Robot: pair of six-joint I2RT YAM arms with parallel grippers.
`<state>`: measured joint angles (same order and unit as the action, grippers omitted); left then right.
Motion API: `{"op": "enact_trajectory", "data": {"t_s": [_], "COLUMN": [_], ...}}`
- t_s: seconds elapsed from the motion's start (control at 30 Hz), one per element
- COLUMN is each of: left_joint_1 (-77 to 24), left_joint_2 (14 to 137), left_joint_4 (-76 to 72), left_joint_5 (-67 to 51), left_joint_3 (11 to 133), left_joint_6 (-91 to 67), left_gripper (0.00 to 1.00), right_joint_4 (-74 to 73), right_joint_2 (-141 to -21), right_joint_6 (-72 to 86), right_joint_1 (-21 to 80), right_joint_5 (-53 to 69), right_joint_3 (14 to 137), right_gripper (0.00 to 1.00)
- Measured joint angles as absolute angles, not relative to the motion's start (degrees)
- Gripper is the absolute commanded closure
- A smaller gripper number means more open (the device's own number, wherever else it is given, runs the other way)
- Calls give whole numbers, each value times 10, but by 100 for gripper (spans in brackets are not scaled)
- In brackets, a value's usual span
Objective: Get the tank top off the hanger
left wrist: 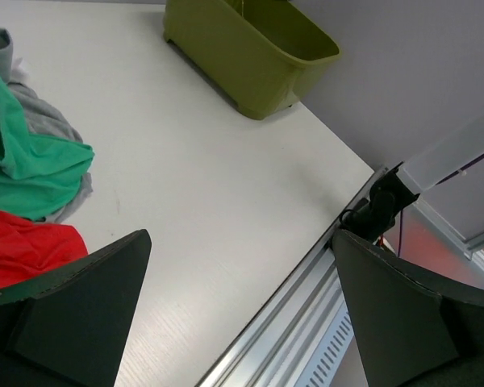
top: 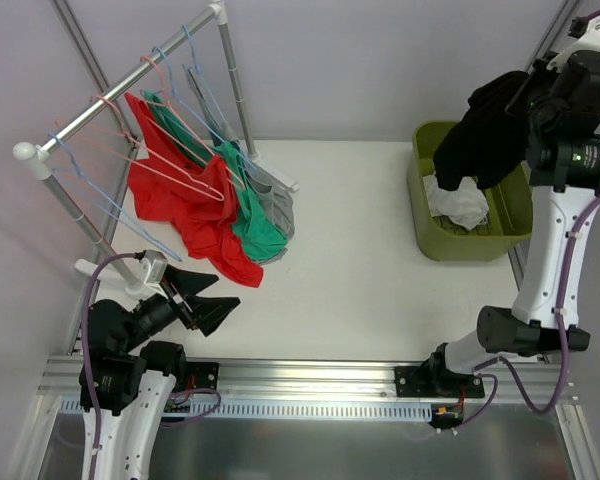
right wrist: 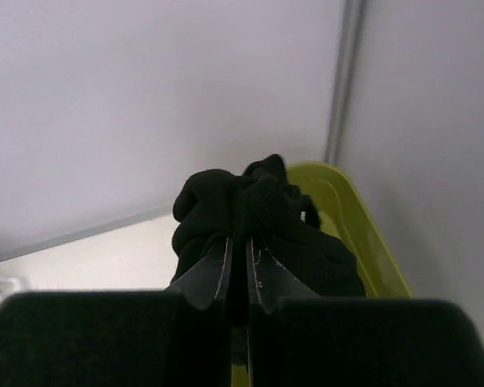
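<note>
Two arms, far apart: R arm is raised at the far right w/ the right pincer clamped tight on a bunched black tank top. The wrist view shows both fingers pressed together into the cloth. The top hangs off every hanger, in the air above the olive bin, its lower end near or maybe touching a white cloth lying in the bin; can't tell which from the top view. The left pincer sits well above the tabletop on the left side, jaws spread wide, nothing between them. A metal rack at far left carries wire hangers. Red, green and gray garments hang from them and drape onto the tabletop.
</note>
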<state>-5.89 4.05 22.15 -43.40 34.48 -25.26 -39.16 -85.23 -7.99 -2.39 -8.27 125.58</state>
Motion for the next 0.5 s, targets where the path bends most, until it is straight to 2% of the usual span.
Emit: {"op": "enact_trajectory", "data": {"t_s": [0.03,0.07,0.1,0.27,0.37,0.5], "left_joint_1": [-59,-59,-59,-59,-59,-59], "left_joint_2": [39,38,38,61,105,160], "left_joint_4": [223,224,225,237,242,239], "left_joint_5": [-432,-429,-427,-415,-421,-416], "left_joint_3": [340,338,338,374,448,560], "left_joint_6": [-260,-266,-273,-312,-334,-362], "left_gripper": [1,1,1,1,1,1], "right_joint_4": [-394,-395,-394,-387,-364,-338], "right_joint_2": [-863,-875,-886,-902,-876,-815], "right_joint_6": [-79,-78,-72,-57,-32,10], "right_joint_1": [-41,-58,-69,-88,-86,-85], "right_joint_5": [-81,-77,-70,-17,25,96], "right_joint_3": [1249,1235,1215,1050,935,867], "right_gripper": [83,53,1,1,1,0]}}
